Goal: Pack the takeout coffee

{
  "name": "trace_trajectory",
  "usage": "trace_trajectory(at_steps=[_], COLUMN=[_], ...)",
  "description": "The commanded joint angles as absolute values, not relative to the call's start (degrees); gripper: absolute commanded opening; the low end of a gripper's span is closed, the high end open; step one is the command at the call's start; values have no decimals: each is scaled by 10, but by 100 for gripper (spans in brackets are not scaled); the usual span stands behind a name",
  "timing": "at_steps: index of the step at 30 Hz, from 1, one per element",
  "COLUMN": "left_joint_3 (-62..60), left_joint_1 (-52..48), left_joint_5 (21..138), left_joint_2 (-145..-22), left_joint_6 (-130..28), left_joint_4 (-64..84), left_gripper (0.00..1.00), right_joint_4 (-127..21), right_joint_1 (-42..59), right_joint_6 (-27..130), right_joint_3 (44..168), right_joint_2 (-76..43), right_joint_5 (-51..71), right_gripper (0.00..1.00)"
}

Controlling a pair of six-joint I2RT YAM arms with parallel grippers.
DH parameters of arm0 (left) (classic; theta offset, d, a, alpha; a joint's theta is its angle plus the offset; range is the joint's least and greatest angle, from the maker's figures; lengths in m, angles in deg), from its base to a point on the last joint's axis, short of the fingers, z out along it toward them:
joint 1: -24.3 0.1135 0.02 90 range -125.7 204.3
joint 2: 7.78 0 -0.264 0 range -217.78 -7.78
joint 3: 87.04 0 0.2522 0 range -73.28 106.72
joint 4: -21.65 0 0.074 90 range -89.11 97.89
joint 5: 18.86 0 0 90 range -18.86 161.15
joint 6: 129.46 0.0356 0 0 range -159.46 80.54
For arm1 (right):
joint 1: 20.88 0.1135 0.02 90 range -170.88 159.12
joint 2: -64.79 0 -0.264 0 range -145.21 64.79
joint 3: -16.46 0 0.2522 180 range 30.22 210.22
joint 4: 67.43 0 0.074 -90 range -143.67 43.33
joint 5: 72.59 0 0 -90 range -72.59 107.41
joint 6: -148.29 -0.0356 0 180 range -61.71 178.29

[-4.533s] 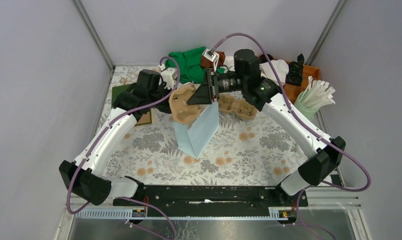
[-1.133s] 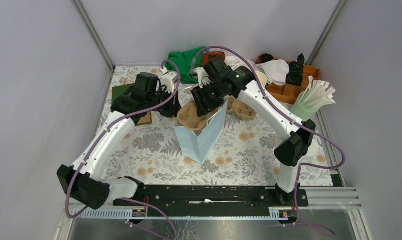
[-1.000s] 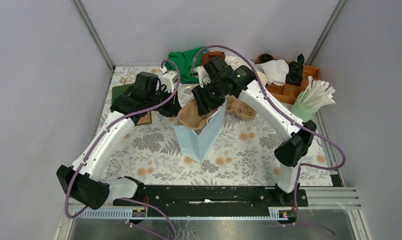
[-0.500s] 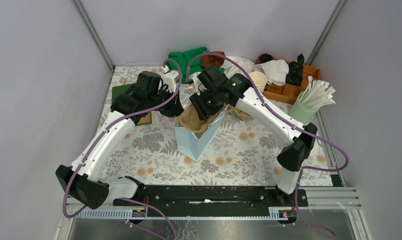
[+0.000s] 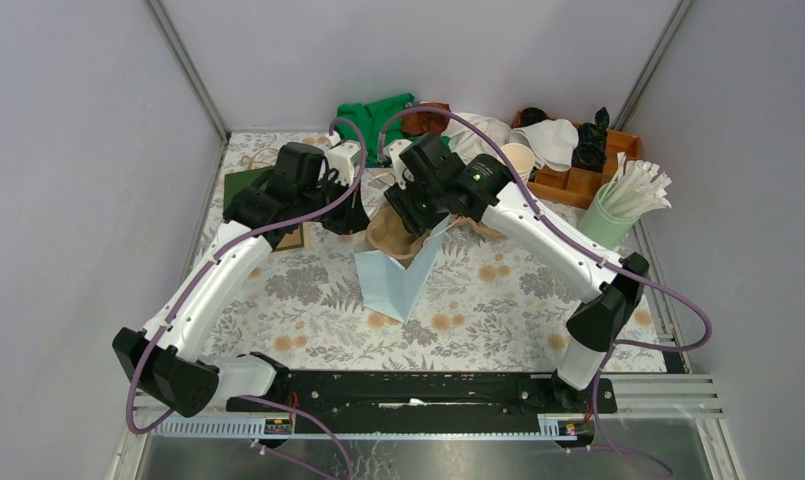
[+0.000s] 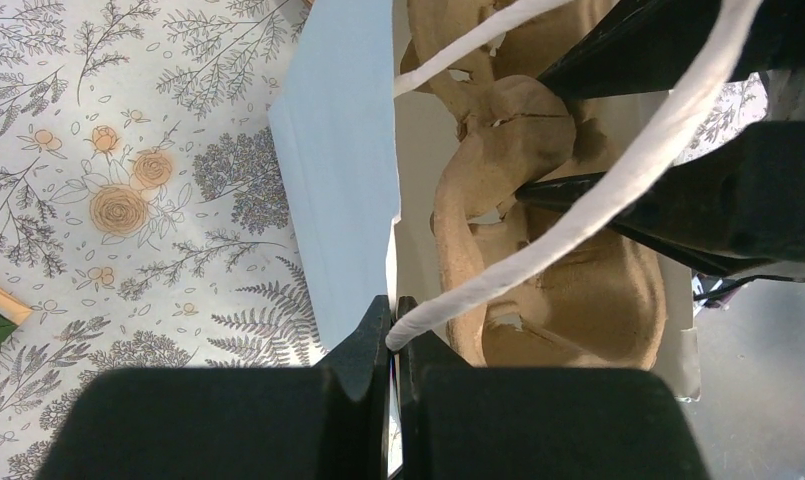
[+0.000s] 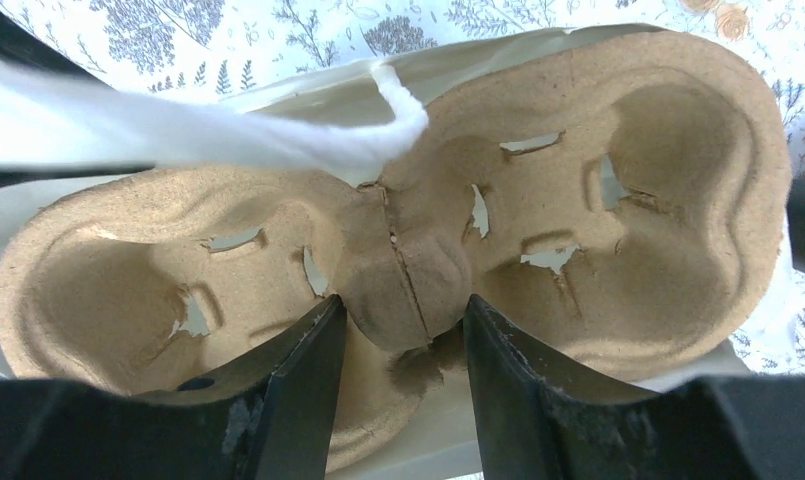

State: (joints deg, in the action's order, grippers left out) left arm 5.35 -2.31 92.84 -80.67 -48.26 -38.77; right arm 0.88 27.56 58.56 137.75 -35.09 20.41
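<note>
1. Worktop: floral cloth. The bag stands mid-field, with clutter along the far edge.
2. Right arm: stretched far and to the left, wrist bent down over the bag's mouth. Left arm: reaches in from the left, wrist at the bag's far-left rim.
3. Bag: blue, upright, mouth open. The left jaws are clenched on its rim beside a cord handle.
4. Tray: the right jaws grasp its centre ridge. Its long axis runs crosswise to them, along the bag's mouth. It sits tilted and partly inside. Both wells are empty.
5. Coffee: we find no lidded cup in any view. A lidless cup stands far right, so we judge the right arm nearer that side.
</note>
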Motion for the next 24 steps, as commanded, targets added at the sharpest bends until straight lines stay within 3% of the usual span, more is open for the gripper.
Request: trace_trajectory(at_steps=[1, 17, 24], left_joint_3=[67, 53, 59], left_joint_1=[-25, -37, -41], left_joint_5=[932, 938, 885], left_joint_2=[-801, -793, -790], left_joint_6=[-469, -463, -485], left_joint_4=[-386, -394, -400], left_gripper=[0, 0, 0], right_joint_4=[2, -34, -52], right_joint_1=[275, 275, 275], right_joint_6=[587, 594, 600], right_joint_3=[1413, 1386, 1357], right_joint_2=[-348, -349, -334], right_joint_5=[223, 255, 321], right_gripper=[53, 52, 52])
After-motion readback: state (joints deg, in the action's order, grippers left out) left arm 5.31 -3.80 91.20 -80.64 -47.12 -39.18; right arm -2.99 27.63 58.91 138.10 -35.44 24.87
